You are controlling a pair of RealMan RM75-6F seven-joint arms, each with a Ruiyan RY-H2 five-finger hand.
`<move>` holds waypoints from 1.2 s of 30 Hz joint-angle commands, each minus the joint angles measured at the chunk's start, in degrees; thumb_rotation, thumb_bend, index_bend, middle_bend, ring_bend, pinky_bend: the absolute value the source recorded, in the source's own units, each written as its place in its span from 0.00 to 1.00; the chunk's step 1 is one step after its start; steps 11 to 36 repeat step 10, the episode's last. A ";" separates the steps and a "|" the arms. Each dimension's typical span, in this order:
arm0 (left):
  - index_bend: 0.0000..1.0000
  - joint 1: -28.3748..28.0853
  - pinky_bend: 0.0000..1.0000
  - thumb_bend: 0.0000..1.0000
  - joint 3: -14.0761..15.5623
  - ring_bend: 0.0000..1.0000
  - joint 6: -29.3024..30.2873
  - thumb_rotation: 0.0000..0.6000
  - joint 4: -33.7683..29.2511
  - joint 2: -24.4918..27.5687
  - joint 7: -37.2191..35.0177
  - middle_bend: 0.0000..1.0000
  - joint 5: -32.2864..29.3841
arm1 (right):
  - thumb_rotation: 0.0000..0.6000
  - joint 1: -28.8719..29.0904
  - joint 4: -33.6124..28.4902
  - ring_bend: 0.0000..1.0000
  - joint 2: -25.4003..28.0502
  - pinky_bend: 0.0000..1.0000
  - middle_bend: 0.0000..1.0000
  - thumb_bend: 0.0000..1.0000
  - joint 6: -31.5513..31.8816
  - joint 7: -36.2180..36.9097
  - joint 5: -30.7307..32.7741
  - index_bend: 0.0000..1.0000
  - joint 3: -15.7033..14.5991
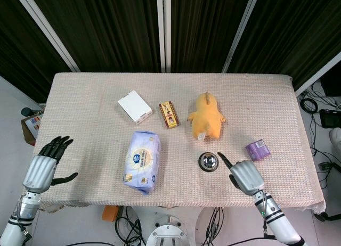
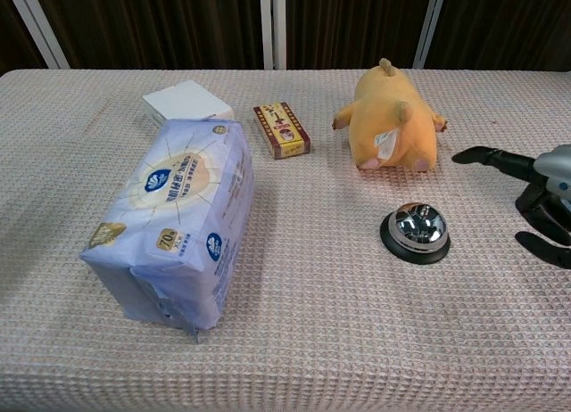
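Dark curtains (image 1: pixel 213 27) hang behind the table (image 1: pixel 96 102), which wears a beige woven cloth; cables (image 1: pixel 319 110) trail across the pale floor (image 1: pixel 10 97).

Tissue pack (image 1: pixel 142 162) laid near left of centre, bell (image 1: pixel 208 161) to its right, right hand (image 1: pixel 244 175) just right of bell, plush toy (image 1: pixel 205 116) behind bell, two boxes (image 1: pixel 135 107) (image 1: pixel 169 114) placed behind tissue pack, small packet (image 1: pixel 257 149) at right.
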 commanded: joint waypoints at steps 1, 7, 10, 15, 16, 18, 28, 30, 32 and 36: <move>0.13 0.14 0.22 0.08 0.10 0.07 0.28 0.87 -0.33 0.19 0.18 0.09 0.23 | 1.00 -7.22 5.64 0.01 5.42 0.13 0.05 0.17 9.56 8.84 -3.83 0.00 -2.84; 0.13 0.44 0.22 0.08 0.12 0.07 0.96 0.87 -1.16 0.68 0.57 0.09 0.58 | 1.00 -13.52 10.25 0.00 8.81 0.00 0.00 0.03 14.85 18.20 3.92 0.00 -0.42; 0.13 0.44 0.22 0.08 0.09 0.07 0.76 0.87 -1.17 0.71 0.70 0.09 0.40 | 1.00 -14.96 13.72 0.00 8.23 0.00 0.00 0.05 16.76 21.74 3.27 0.00 0.56; 0.13 0.44 0.22 0.08 0.09 0.07 0.76 0.87 -1.17 0.71 0.70 0.09 0.40 | 1.00 -14.96 13.72 0.00 8.23 0.00 0.00 0.05 16.76 21.74 3.27 0.00 0.56; 0.13 0.44 0.22 0.08 0.09 0.07 0.76 0.87 -1.17 0.71 0.70 0.09 0.40 | 1.00 -14.96 13.72 0.00 8.23 0.00 0.00 0.05 16.76 21.74 3.27 0.00 0.56; 0.13 0.44 0.22 0.08 0.09 0.07 0.76 0.87 -1.17 0.71 0.70 0.09 0.40 | 1.00 -14.96 13.72 0.00 8.23 0.00 0.00 0.05 16.76 21.74 3.27 0.00 0.56; 0.13 0.44 0.22 0.08 0.09 0.07 0.76 0.87 -1.17 0.71 0.70 0.09 0.40 | 1.00 -14.96 13.72 0.00 8.23 0.00 0.00 0.05 16.76 21.74 3.27 0.00 0.56; 0.13 0.44 0.22 0.08 0.09 0.07 0.76 0.87 -1.17 0.71 0.70 0.09 0.40 | 1.00 -14.96 13.72 0.00 8.23 0.00 0.00 0.05 16.76 21.74 3.27 0.00 0.56; 0.13 0.44 0.22 0.08 0.09 0.07 0.76 0.87 -1.17 0.71 0.70 0.09 0.40 | 1.00 -14.96 13.72 0.00 8.23 0.00 0.00 0.05 16.76 21.74 3.27 0.00 0.56; 0.13 0.44 0.22 0.08 0.09 0.07 0.76 0.87 -1.17 0.71 0.70 0.09 0.40 | 1.00 -14.96 13.72 0.00 8.23 0.00 0.00 0.05 16.76 21.74 3.27 0.00 0.56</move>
